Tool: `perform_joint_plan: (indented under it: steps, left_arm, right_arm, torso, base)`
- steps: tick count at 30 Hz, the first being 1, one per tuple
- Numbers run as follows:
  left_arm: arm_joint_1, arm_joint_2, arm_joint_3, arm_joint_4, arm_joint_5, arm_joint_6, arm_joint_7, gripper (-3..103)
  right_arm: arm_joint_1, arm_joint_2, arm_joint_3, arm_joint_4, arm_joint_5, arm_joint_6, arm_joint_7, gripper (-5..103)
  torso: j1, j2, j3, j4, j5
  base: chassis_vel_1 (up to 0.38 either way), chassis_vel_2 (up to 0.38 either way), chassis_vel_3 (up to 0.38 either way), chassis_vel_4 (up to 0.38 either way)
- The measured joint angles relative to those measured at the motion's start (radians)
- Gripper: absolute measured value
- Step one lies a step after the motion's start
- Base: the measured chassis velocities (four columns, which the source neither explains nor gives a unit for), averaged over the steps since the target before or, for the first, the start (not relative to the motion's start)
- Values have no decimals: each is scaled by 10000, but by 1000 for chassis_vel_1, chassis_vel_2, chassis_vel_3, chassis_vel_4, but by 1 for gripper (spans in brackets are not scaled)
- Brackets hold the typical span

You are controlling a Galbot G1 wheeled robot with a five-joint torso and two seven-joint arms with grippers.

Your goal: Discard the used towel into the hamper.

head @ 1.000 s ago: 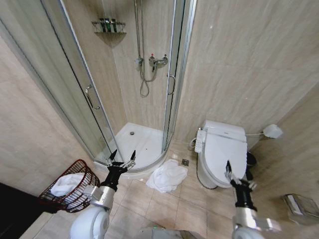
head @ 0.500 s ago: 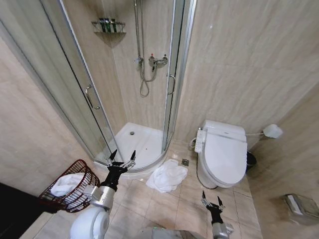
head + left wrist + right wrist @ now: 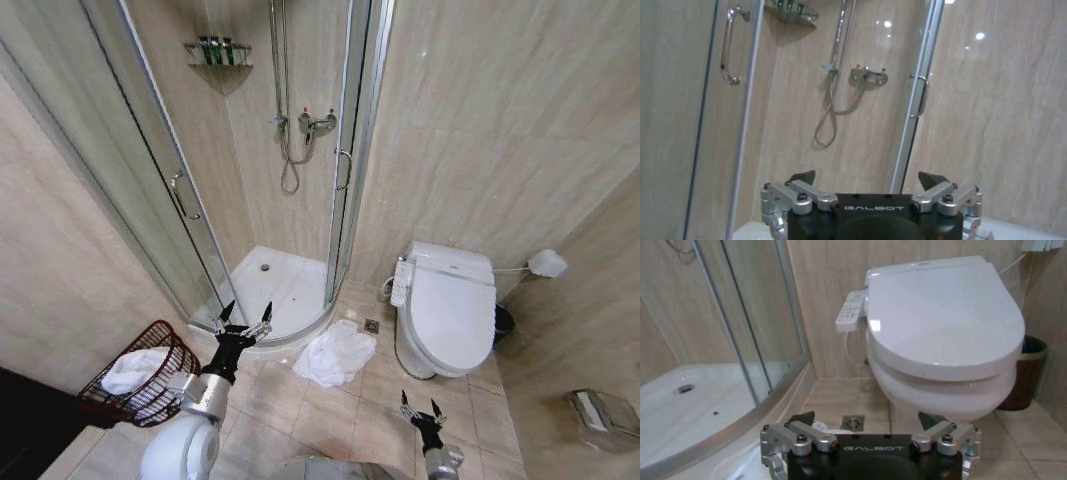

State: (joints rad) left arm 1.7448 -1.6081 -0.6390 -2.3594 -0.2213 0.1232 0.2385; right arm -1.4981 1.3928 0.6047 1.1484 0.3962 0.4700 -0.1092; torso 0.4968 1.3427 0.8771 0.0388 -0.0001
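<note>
1. The hamper (image 3: 140, 375), a dark red-brown wire basket, is seen on the floor at the robot's left, against the tiled wall and just beside the shower enclosure's glass door. A white towel (image 3: 135, 368) is already lying inside it.
2. A second white towel (image 3: 335, 352) is found crumpled on the tiled floor, between the curved shower base (image 3: 275, 290) and the toilet (image 3: 445, 310), well apart from the hamper.
3. The left gripper (image 3: 245, 318) is held raised between the hamper and the floor towel, its jaws spread wide and nothing held between them; in the left wrist view the gripper (image 3: 867, 176) is pointed at the shower wall and hose.
4. The right gripper (image 3: 421, 404) is seen low in the head view, above bare floor tiles in front of the toilet, its jaws also spread and empty. In the right wrist view the gripper (image 3: 867, 416) is aimed toward the toilet, with a floor drain (image 3: 853, 422) just beyond its fingertips.
5. A dark bin (image 3: 1023, 372) is set beside the toilet, against the wall.
</note>
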Motion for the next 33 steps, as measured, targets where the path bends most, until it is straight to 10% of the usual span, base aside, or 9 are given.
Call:
perform_joint_plan:
  steps: [14, 33]
  left_arm:
    - [0, 0, 0, 0, 0, 0, 0, 100]
    - [0, 0, 0, 0, 0, 0, 0, 100]
  right_arm:
    - [182, 474, 166, -179, -1773, 1269, -522, 100]
    - [213, 494, 278, -1262, -1478, 3029, -1369, 100]
  torso:
    - [-337, -730, -390, 1, 1]
    - [-807, -1757, -947, 0, 1]
  base:
    - [0, 0, 0, 0]
    - [0, 0, 0, 0]
